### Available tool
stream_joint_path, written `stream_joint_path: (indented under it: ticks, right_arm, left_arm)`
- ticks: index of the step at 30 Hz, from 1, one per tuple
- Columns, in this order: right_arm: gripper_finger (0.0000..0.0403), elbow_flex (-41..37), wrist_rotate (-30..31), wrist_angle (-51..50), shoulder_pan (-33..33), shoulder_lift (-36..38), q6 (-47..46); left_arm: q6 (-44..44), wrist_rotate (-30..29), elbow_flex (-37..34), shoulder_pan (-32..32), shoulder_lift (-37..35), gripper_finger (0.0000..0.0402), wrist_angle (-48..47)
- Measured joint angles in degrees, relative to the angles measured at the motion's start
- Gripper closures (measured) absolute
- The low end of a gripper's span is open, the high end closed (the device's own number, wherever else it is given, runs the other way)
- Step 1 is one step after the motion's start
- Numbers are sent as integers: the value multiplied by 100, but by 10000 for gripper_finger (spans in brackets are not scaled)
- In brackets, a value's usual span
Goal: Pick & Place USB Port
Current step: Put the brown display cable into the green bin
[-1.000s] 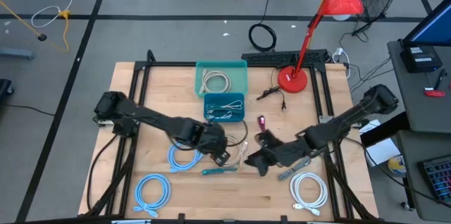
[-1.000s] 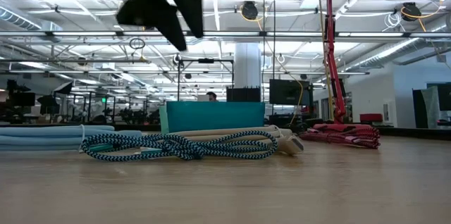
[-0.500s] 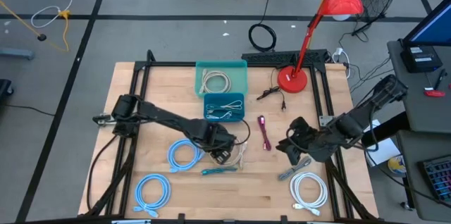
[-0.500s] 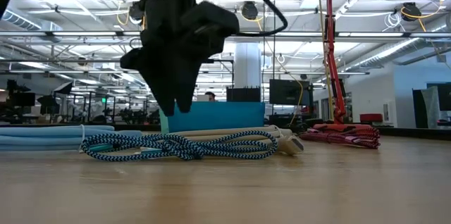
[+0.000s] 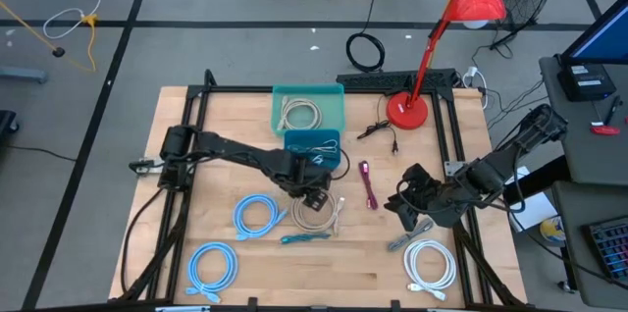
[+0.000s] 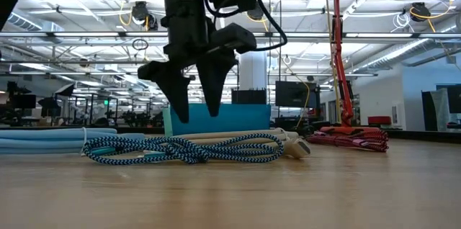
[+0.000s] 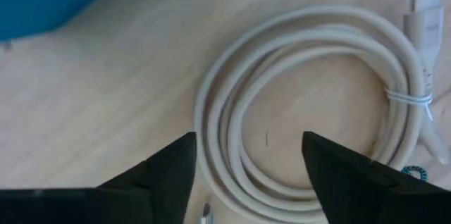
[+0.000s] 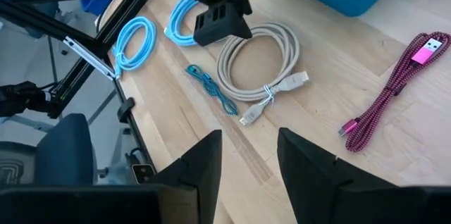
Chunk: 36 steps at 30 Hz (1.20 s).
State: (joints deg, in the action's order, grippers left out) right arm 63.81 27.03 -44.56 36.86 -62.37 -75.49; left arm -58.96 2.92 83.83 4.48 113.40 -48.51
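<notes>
A beige coiled USB cable [image 5: 319,214] lies flat on the table, with a teal braided cable [image 5: 306,238] beside it toward the near edge. My left gripper [image 5: 315,195] hovers open over the coil's far side, fingers pointing down. In the left wrist view the coil [image 7: 310,111] lies beyond my left gripper [image 7: 246,175], and in the low view my left gripper [image 6: 196,110] stands above the cables without touching them. My right gripper [image 5: 404,200] waits open and empty right of a magenta cable [image 5: 368,185].
A teal bin [image 5: 308,108] and a blue bin [image 5: 312,148] at the far middle hold cables. Light blue coils [image 5: 255,216] [image 5: 211,265] lie near left, and a white coil [image 5: 430,263] and a grey cable [image 5: 407,239] near right. A red lamp base [image 5: 405,111] stands far right.
My left gripper has come down from high above to just over the beige coil, shifting slightly toward the far edge and turning about. My right gripper has drawn back from the table's middle toward the right edge, uncovering the magenta cable, then stayed still.
</notes>
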Motion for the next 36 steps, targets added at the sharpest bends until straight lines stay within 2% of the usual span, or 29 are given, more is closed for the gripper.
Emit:
stream_joint_path:
  ticks: [5, 11, 16, 20, 23, 29, 30, 34, 36]
  right_arm:
    - [275, 0, 15, 5, 0, 0, 60]
    - [275, 0, 27, 15, 0, -1, 102]
    - [275, 0, 168, 79, -2, 0, 123]
    - [275, 3, 168, 125, -2, 0, 164]
    - [275, 4, 168, 141, -2, 0, 195]
    - [275, 4, 168, 151, -2, 0, 268]
    - [275, 4, 168, 154, -2, 0, 269]
    - [275, 4, 168, 197, -2, 0, 292]
    - [275, 4, 168, 243, -2, 0, 348]
  left_arm:
    - [49, -24, 0, -77, 0, 114, 0]
    - [185, -132, 2, -29, 165, 112, -99]
    - [291, 232, 31, 66, 633, 112, -129]
    - [215, 268, 44, 165, 862, 122, -239]
    - [152, 96, 36, 227, 874, 170, -294]
    - [295, 177, 22, 213, 856, 351, -340]
    - [296, 313, 22, 206, 850, 368, -282]
    - [86, 664, 9, 251, 658, 371, -68]
    - [-76, 637, -34, 287, 480, 371, 68]
